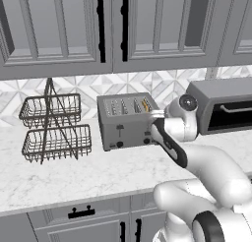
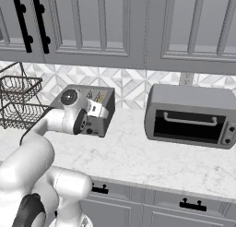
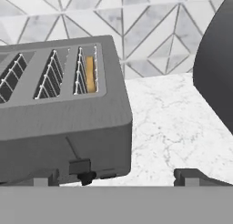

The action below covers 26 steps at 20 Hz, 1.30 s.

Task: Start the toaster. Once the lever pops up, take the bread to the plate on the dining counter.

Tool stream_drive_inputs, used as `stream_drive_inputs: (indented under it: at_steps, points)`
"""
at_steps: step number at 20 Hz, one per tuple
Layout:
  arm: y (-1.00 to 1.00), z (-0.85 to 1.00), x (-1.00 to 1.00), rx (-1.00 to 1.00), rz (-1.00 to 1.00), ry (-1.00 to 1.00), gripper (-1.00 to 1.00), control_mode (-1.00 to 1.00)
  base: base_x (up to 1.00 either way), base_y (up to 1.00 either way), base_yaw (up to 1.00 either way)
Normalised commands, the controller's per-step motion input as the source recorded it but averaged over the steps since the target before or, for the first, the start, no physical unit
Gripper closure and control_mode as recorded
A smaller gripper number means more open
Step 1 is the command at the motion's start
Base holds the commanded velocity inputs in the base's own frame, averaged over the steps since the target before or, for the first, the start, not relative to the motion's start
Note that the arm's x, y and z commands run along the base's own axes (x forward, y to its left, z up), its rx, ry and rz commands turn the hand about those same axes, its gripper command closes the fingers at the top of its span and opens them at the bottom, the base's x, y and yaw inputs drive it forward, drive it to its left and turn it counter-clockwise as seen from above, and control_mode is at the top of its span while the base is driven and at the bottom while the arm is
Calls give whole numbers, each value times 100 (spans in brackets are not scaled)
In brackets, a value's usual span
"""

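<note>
Gripper (image 3: 116,176) spread wide, empty, hovering just off the toaster (image 3: 59,114) front; right-hand lever (image 3: 80,166) sitting low between the fingertips, toward the left one. Needs a downward push, probably.

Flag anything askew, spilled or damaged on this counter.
Nothing stands out. The toaster sits upright with the bread in its rightmost slot, the wire basket rack stands straight, and the toaster oven is shut.
</note>
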Motion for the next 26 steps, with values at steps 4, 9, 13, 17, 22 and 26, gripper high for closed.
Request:
stream_drive_inputs:
  at_steps: [4,9,13,17,22,26]
  points:
    - [0,40,-11,0,-5,-21,-100,-100,0,0,0]
    - [0,44,0,0,-5,-15,-100,-100,0,0,0]
    - [0,35,8,0,-4,-3,-100,-100,0,0,0]
    - [3,24,23,0,1,0,-100,-100,0,0,0]
    - [23,0,4,0,9,0,-100,-100,0,0,0]
    - [14,0,0,0,9,0,-100,-100,0,0,0]
